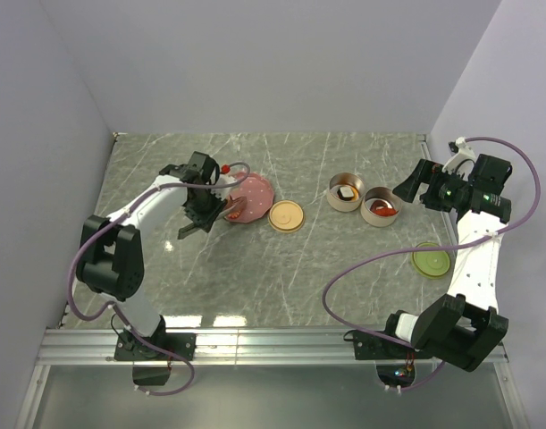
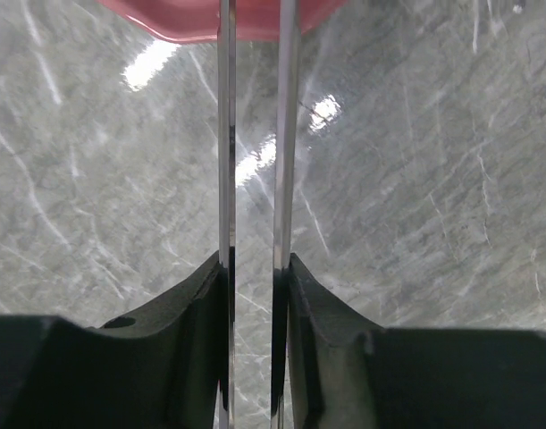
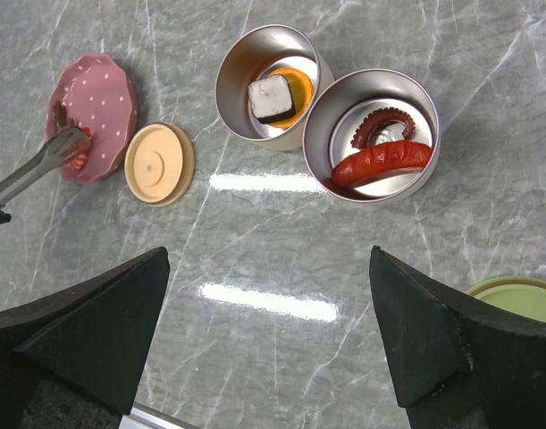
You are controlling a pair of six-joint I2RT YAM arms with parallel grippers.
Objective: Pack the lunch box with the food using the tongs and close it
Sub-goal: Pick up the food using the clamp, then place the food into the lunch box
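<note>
My left gripper (image 2: 255, 268) is shut on the tongs (image 2: 226, 134); both thin metal arms lie pressed between its fingers (image 2: 192, 313). The tongs (image 3: 36, 170) reach to the pink dotted plate (image 3: 98, 98), tips at a red piece of food (image 3: 78, 156). The lunch box shows as two round metal tins. One tin (image 3: 232, 80) holds a dark-and-pale block (image 3: 271, 98) on an orange piece. The other tin (image 3: 322, 134) holds a red sausage (image 3: 380, 161) and a dark curled piece. My right gripper (image 3: 268, 259) hangs open above bare table, near the tins (image 1: 381, 207).
A round orange lid (image 1: 286, 216) lies between the plate (image 1: 250, 198) and the tins. A green lid (image 1: 431, 259) lies by the right arm. Walls close in the table at the back and both sides. A metal rail runs along the near edge.
</note>
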